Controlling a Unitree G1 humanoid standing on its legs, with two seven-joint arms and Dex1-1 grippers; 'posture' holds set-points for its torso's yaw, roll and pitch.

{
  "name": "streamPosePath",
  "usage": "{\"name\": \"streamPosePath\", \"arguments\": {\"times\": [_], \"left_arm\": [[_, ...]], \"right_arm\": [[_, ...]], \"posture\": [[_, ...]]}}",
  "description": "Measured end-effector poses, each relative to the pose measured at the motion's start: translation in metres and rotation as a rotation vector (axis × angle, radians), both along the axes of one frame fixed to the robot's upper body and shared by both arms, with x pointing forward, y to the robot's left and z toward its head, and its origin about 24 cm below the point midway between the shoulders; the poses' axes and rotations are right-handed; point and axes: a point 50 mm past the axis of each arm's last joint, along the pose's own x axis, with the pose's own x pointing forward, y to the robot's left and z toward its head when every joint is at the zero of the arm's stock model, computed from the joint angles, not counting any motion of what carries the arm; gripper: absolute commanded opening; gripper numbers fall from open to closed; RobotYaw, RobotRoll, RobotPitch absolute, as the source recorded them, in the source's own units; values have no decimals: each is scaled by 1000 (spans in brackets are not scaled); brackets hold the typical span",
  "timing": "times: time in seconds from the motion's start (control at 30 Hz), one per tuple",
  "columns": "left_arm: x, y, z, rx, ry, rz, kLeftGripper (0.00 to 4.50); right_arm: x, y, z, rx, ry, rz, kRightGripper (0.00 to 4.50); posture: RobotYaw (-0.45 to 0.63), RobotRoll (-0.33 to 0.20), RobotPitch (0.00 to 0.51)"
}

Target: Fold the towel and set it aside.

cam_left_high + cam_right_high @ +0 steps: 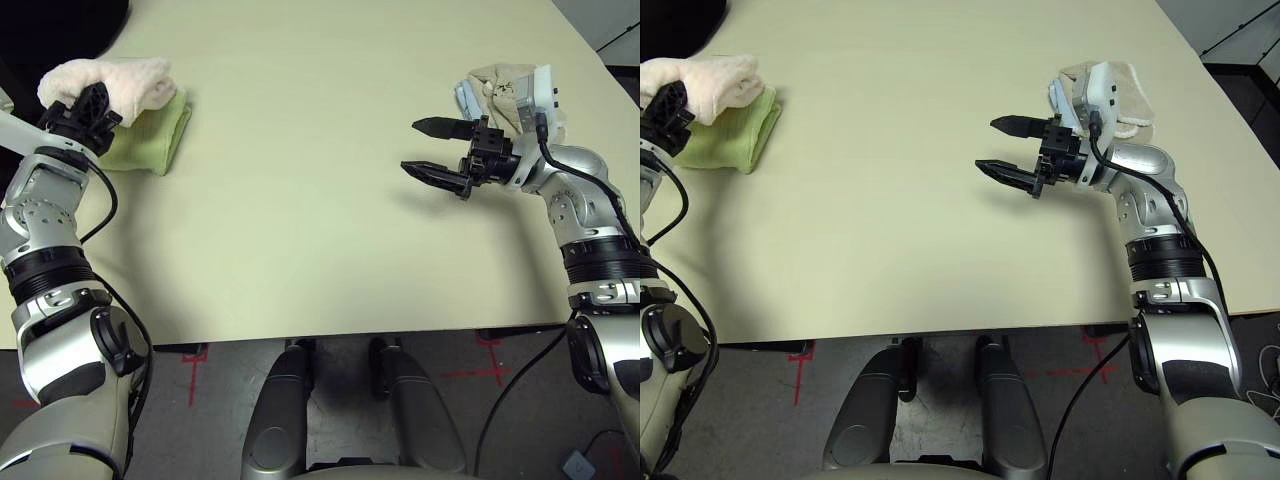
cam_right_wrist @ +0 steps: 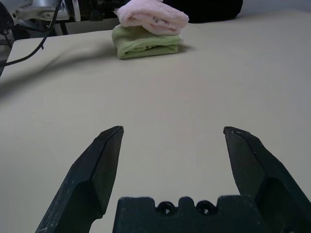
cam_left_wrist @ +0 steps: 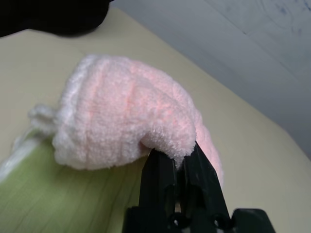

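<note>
The bench (image 1: 330,250) is mostly bare in the middle. By the far left corner the towel (image 1: 115,82) is already folded into a bundle and laid on a light green towel (image 1: 150,140), so folding looks done. It's pinched in the left claw (image 3: 180,162), jaws shut on its fold; only letting go seems left. The right claw (image 1: 435,150) is held wide open, gripping nothing, near the right edge.

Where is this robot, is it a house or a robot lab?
Probably a robot lab or test room, not a house. There's a bare cream table, red tape marks on a grey floor, and folded towels: a pink towel on a green towel.
</note>
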Motion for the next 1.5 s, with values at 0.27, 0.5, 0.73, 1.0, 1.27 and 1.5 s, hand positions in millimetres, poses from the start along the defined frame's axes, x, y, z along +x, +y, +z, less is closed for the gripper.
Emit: {"name": "streamPosePath", "arguments": {"times": [0.27, 0.5, 0.73, 1.0, 1.27, 1.5], "left_arm": [[-13, -9, -7, -143, 52, -12, 28], [-16, -14, -28, -221, 180, -26, 1085], [-14, 2, -51, -302, 315, 77, 3733], [-32, 22, -28, -208, 411, 110, 4482], [-76, -13, 42, 372, 324, -233, 4482], [-46, -84, 38, 776, 105, -480, 4482]], "right_arm": [[0, 1, -1, -9, -1, 4, 4500], [0, 1, -1, -19, -4, 8, 4500], [0, 2, -2, -21, -4, 11, 4500], [1, 2, -3, -22, -8, 11, 4500], [7, 3, -7, -10, -10, -11, 4500], [29, -6, -1, 208, -82, -403, 4500]], "posture": [[120, 0, 263], [119, 0, 264], [121, 0, 263], [147, 0, 263], [181, 0, 264], [156, 0, 265]]}}
